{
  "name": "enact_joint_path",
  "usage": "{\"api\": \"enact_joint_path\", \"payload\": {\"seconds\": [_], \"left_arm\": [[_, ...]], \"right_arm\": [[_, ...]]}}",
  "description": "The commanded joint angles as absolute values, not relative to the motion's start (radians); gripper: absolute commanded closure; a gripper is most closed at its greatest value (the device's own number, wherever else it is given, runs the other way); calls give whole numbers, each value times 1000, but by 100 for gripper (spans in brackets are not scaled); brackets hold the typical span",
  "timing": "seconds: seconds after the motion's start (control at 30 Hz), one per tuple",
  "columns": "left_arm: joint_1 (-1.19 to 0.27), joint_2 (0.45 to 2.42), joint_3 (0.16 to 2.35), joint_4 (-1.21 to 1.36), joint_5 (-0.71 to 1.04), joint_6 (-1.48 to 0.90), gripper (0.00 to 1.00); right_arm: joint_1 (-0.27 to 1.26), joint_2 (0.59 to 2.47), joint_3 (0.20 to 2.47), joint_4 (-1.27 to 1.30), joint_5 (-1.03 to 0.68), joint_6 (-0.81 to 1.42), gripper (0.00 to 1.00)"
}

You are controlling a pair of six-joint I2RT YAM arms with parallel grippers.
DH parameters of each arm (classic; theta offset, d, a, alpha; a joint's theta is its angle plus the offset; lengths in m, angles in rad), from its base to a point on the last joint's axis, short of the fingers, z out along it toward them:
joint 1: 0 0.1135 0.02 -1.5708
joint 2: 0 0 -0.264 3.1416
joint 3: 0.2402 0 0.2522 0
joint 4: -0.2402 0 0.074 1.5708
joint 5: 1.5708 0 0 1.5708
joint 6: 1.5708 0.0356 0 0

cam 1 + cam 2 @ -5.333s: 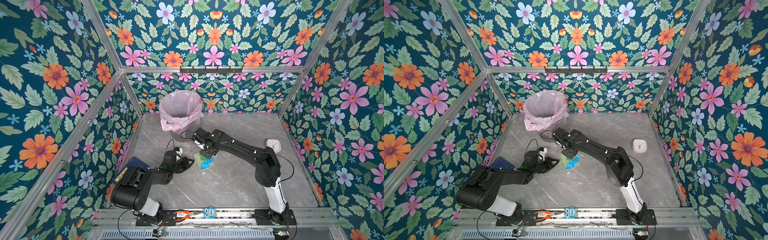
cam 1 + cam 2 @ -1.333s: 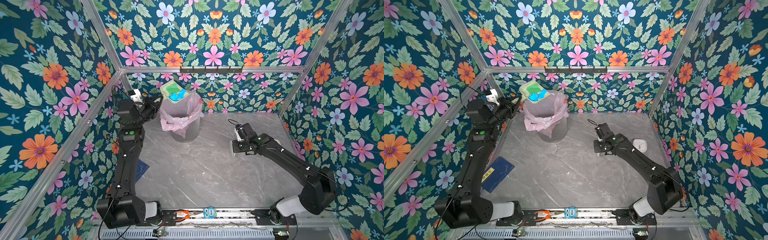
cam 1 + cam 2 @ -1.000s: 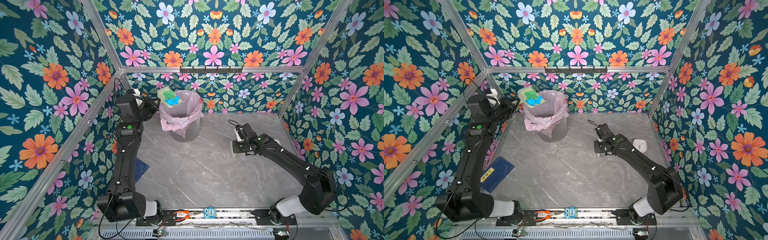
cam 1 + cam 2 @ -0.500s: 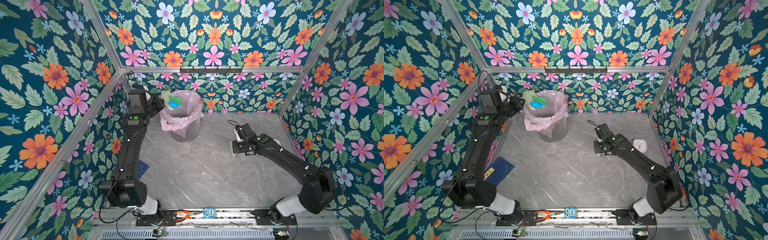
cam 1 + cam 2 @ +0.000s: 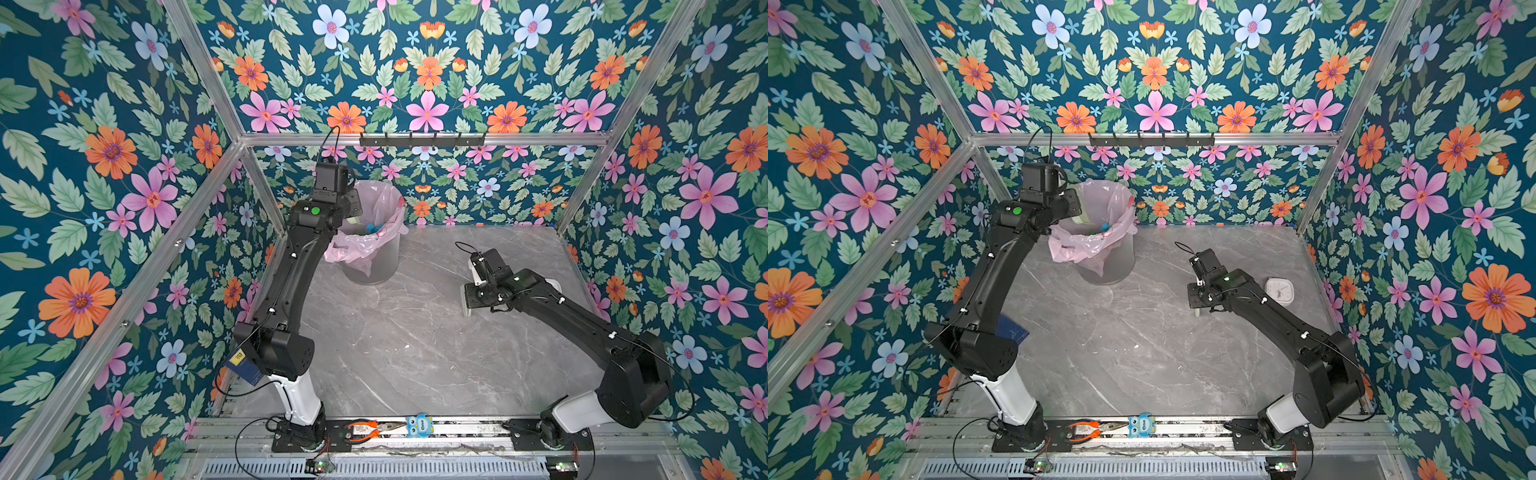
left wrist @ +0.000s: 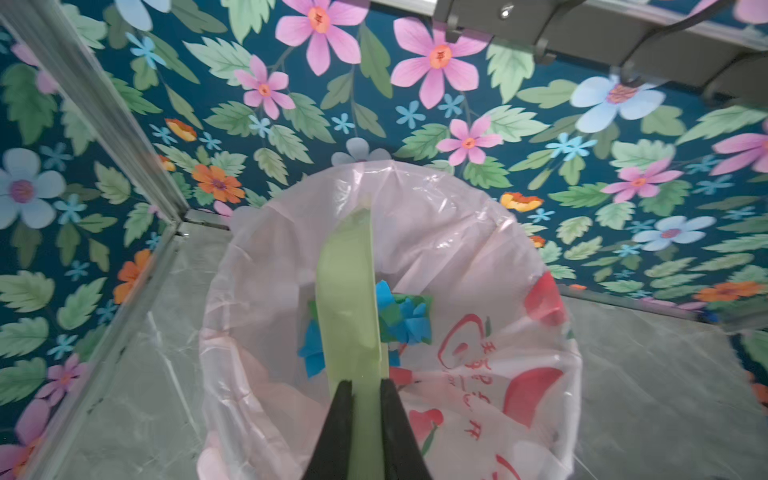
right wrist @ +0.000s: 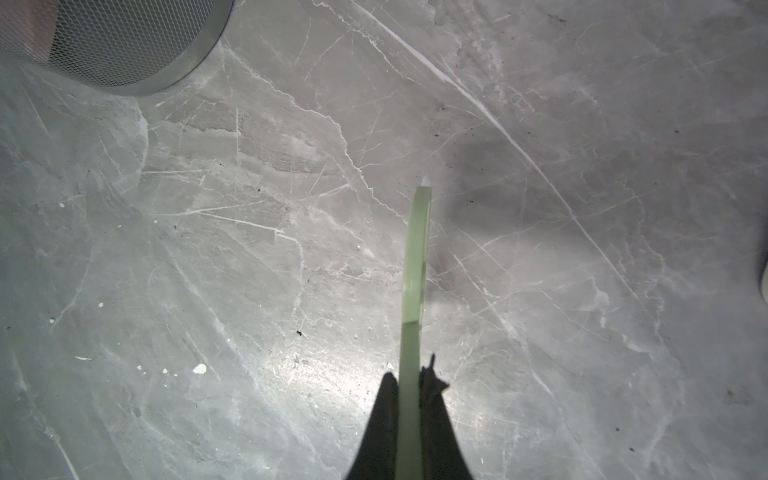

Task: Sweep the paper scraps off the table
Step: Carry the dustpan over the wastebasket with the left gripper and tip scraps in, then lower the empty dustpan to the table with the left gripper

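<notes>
**Cleanup scene at a glance**

In a top view, paper scraps [image 5: 376,227] lie in the pink-lined bin [image 5: 374,270] at the table's [image 5: 415,353] eleven o'clock.
Left wrist view: left gripper [image 6: 360,384] pinches the dustpan [image 6: 345,299].
Right wrist view: right gripper [image 7: 409,376] pinches the brush [image 7: 415,257].

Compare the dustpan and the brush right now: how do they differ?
The dustpan hangs high over the pink-lined bin, paper scraps beside it; the brush hangs low over the table. The dustpan looks broad, the brush a thin strip edge-on. Both are pale green, clamped by the left gripper and right gripper.
</notes>
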State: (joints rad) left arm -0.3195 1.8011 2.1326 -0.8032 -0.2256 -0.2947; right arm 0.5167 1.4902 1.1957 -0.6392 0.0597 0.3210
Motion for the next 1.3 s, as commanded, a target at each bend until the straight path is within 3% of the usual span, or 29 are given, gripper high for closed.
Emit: {"api": "enact_joint_path", "payload": {"seconds": [0.0,0.17,0.4,0.67,0.77,1.0,1.27], "left_arm": [[-357,1822,2170,-894,-417,-202,100],[-391,1817,2171,-895,-509,-161,100],[-393,1791,2177,-864,-476,-153,100],[-404,1694,2175,-769,-311,-154,100],[-405,1635,2142,-724,-170,-190,100],[-405,1447,1888,-497,194,-397,100],[-429,1223,1374,-53,328,-695,100]], "right_arm": [[517,1488,1198,-621,63,324,100],[517,1489,1203,-623,64,324,100],[516,1491,1222,-630,70,316,100],[511,1483,1278,-670,95,288,100],[510,1465,1291,-678,100,286,100],[509,1398,1302,-713,120,287,100],[510,1312,1297,-753,152,275,100]]}}
